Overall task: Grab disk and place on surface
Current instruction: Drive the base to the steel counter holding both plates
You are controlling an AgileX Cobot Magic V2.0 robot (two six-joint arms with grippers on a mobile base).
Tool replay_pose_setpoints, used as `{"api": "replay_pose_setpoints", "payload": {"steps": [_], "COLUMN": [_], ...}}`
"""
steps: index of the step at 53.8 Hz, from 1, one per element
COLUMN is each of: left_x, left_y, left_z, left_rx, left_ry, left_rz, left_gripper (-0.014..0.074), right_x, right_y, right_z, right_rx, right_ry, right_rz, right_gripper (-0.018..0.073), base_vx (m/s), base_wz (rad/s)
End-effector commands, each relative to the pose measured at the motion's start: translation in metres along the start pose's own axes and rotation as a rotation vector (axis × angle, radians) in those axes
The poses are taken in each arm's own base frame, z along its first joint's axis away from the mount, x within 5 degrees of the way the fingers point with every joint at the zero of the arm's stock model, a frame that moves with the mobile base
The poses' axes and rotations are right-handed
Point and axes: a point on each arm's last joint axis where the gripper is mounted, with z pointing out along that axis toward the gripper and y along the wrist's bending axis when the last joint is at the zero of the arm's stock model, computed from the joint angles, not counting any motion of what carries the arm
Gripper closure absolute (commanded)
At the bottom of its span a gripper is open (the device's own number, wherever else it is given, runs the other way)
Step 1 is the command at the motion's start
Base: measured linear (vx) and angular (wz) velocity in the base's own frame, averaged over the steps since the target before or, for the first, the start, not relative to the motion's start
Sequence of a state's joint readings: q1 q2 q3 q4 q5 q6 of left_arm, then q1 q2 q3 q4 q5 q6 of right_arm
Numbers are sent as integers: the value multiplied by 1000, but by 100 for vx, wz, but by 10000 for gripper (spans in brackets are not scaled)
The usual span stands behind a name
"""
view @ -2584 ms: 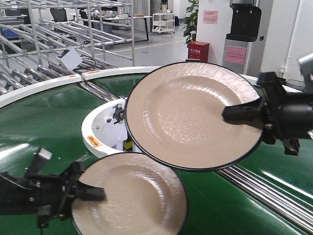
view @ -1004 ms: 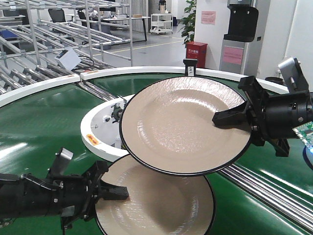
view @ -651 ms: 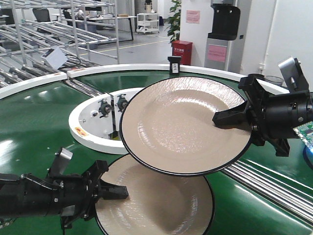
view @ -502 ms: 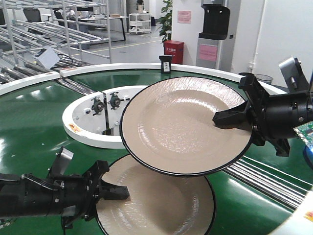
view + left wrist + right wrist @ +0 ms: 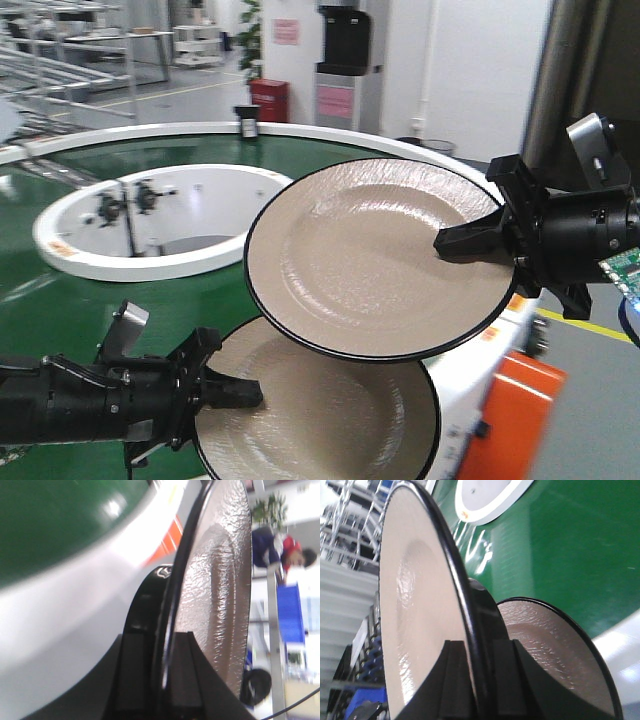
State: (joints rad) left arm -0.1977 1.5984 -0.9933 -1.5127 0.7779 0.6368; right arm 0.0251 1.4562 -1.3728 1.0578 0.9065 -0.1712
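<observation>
Carry step, I judge: no tabletop in view, so next I must find it and lower both flat. Over the glossy green conveyor belt (image 5: 60, 290), my right gripper (image 5: 446, 243) pinches the round, textured beige upper plate (image 5: 370, 260) at its 3 o'clock rim. My left gripper (image 5: 250, 394) pinches the lower plate (image 5: 330, 415) at 9 o'clock.

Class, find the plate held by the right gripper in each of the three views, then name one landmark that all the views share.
Front view: the right-held plate fills the centre, above the left-held plate, clamped at its right rim by the right gripper.
Left wrist view: not in it; only the left-held plate shows, edge-on.
Right wrist view: the right-held plate is edge-on at left.
Shared landmark: the green conveyor belt.
</observation>
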Motion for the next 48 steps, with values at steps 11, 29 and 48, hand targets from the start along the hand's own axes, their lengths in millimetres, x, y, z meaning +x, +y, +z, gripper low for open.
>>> {"api": "replay_pose_setpoints", "payload": {"steps": [11,29,48], "left_x": [-3,-3,-3], "left_y": [-32,-32,-32], "left_z": [-12,-12,-12], "left_rx": [141,141,141], "left_ry": [-32,-32,-32], "left_rz": [-18,-18,-18], "left_gripper": [595,595,595], "right_x": [-9,-9,-9], "right_y": [29,29,29], "right_z": [-19,-19,-19], "right_rx": [-114,-115,-115], "right_ry": [-112,-112,-111], "right_rz": [14,15,14], "right_gripper": [567,567,567], "base_vx": [-17,-13,-5], "base_wz": [-64,-72,-59]}}
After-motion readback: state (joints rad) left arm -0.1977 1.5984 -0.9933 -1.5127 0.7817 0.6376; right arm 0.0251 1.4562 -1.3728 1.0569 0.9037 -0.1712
